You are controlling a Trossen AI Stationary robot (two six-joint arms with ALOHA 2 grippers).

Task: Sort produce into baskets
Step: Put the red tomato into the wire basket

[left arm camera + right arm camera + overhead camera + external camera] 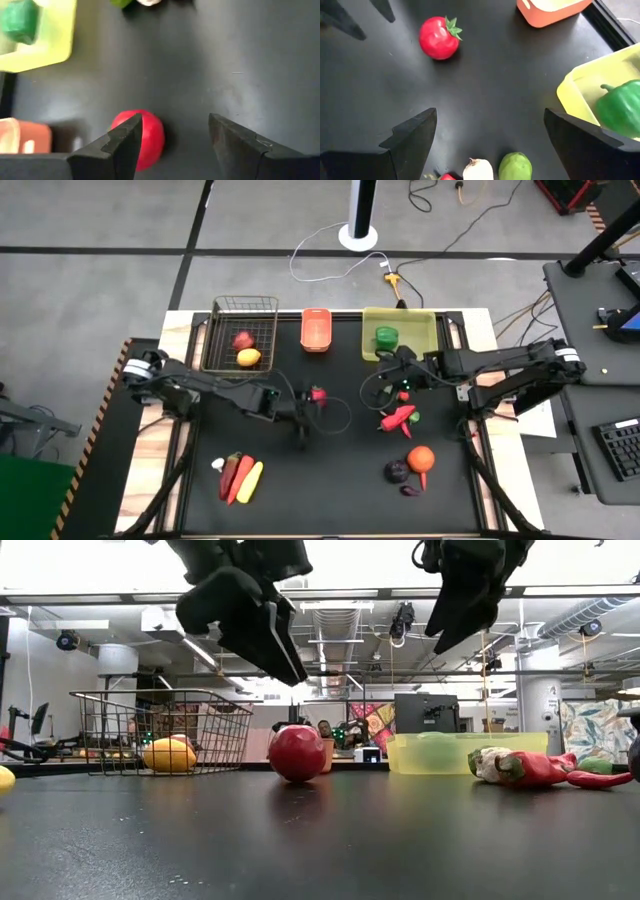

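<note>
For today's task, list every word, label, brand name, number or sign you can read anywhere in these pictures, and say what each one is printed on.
None: no text can be read in any view.
Toy produce such as the red apple and green pepper: no labels show.
Wire-mesh basket, orange basket, yellow-green bin: no markings show.
Room behind the table in the low view: a dark monitor and coloured panels, too small and blurred to tell whether they carry words.

We see a matt black table top (330, 470), a dark wire-mesh metal basket (240, 330), a smooth orange plastic basket (316, 330), a translucent yellow-green plastic bin (425, 330), and a glossy red tomato (438, 38).
</note>
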